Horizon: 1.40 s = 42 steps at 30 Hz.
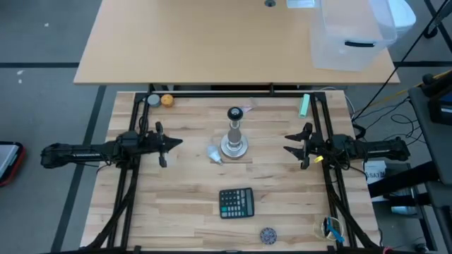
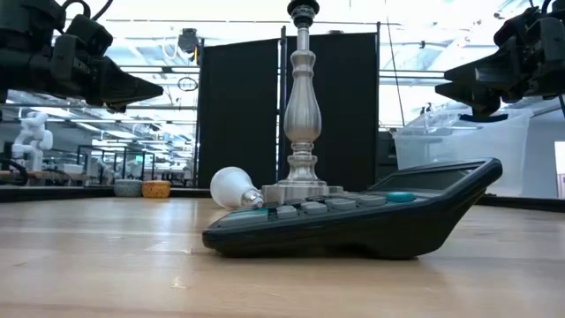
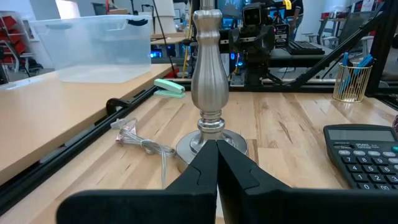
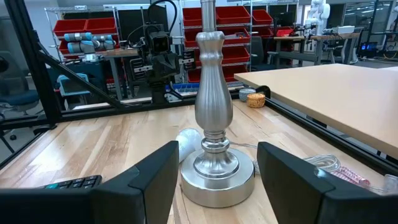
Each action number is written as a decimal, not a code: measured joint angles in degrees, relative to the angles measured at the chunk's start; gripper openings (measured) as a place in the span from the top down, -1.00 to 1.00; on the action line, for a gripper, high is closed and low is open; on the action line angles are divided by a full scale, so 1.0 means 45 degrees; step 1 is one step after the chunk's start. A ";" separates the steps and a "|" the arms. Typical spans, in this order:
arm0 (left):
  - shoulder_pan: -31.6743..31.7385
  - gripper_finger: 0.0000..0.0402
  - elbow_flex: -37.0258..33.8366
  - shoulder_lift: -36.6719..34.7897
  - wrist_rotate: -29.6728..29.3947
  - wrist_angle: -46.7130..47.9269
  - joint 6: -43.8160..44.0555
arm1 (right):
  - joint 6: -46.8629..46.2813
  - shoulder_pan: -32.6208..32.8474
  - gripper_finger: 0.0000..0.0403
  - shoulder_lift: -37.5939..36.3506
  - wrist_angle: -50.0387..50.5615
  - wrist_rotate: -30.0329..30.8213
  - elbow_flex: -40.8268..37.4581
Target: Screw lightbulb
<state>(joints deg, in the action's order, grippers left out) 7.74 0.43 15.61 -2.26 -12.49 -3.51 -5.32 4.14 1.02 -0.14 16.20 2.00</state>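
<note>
The lightbulb (image 1: 215,154), a small frosted white globe, lies on its side on the wooden table against the left of the silver stand's round base (image 1: 234,147); the low view shows the lightbulb (image 2: 231,187) with its screw base toward the stand (image 2: 302,106). The stand's dark socket (image 1: 234,113) is bare. My left gripper (image 1: 173,143) hovers shut at the table's left, pointing level at the stand (image 3: 207,81). My right gripper (image 1: 286,147) hovers open at the right, and the stand (image 4: 214,124) and lightbulb (image 4: 186,142) show between its spread fingers, well ahead.
A black calculator (image 1: 236,203) lies near the front edge, with a small round object (image 1: 268,235) and a wire pen cup (image 1: 330,228) to its right. At the far edge sit an orange cylinder (image 1: 167,100), a green stapler (image 1: 304,105) and a cable (image 3: 143,144). A clear bin (image 1: 349,35) stands on the desk behind.
</note>
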 joint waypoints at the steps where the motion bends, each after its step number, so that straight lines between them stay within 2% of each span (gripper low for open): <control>1: -0.0001 1.00 -0.0005 -0.0001 0.0000 -0.0003 0.0000 | 0.0000 0.0005 -0.05 0.0000 0.0000 0.0002 0.0005; 6: -0.0002 1.00 -0.0005 -0.0001 0.0001 -0.0385 0.0077 | 0.0002 0.0000 -0.05 0.0003 0.0000 -0.0003 0.0000; 10: -0.0002 1.00 -0.0003 0.0001 -0.0016 -0.1439 0.1480 | 0.0002 0.0002 -0.05 0.0003 0.0000 0.0002 0.0005; 13: 0.0001 1.00 -0.0005 0.0008 -0.0088 -0.3553 0.2276 | 0.0005 0.0000 -0.05 0.0005 0.0000 0.0002 0.0001; 19: 0.0001 1.00 -0.0005 0.0011 -0.0190 -0.7180 0.2347 | 0.0000 0.0002 -0.05 0.0003 0.0000 0.0002 0.0005; 21: -0.0002 1.00 -0.0005 0.0024 -0.0291 -0.7554 0.2315 | 0.0001 0.0003 -0.05 0.0000 0.0000 0.0002 0.0004; 25: 0.0001 1.00 0.0019 0.0054 -0.1379 -0.7499 0.2288 | 0.0000 0.0005 -0.05 0.0000 0.0000 -0.0003 0.0005; 33: 0.0001 1.00 0.0155 0.0643 -0.1453 -0.8689 0.2328 | 0.0000 0.0005 -0.05 0.0000 0.0000 0.0002 0.0004; 35: 0.0001 1.00 0.0629 0.0948 -0.1047 -0.8661 0.1843 | 0.0000 0.0005 -0.05 0.0000 0.0001 -0.0002 0.0004; 37: 0.0001 1.00 0.1358 0.1445 0.0003 -0.8416 0.1296 | 0.0003 0.0001 -0.05 0.0000 0.0000 0.0000 0.0003; 40: -0.0007 1.00 0.2723 0.2524 0.1567 -0.7174 0.0539 | 0.0002 0.0000 -0.05 0.0000 0.0000 -0.0003 0.0005; 42: -0.0006 1.00 0.3590 0.3332 0.1924 -0.6136 -0.0058 | 0.0004 0.0001 -0.05 0.0000 0.0000 0.0002 0.0004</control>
<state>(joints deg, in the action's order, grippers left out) 7.72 16.58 30.60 6.40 -40.10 -3.77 -5.31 4.15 1.02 -0.14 16.21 2.02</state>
